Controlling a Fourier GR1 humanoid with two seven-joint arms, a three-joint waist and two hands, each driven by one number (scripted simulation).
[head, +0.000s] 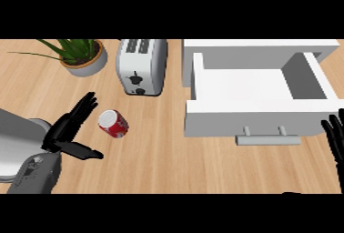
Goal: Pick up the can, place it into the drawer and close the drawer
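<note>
A red can (113,124) with a silver top stands upright on the wooden counter, left of centre. My left hand (67,129) is open just to the can's left, fingers straight and pointing up, thumb spread out below the can, not touching it. The white drawer (259,111) stands pulled open at the right, its inside bare, its handle (268,139) facing me. My right hand (334,139) shows at the right edge, fingers up and open, next to the drawer's front right corner.
A silver toaster (142,66) stands behind the can. A potted plant (81,57) sits at the back left. The white cabinet top (259,45) lies behind the drawer. A grey rounded object (13,136) is at the left edge.
</note>
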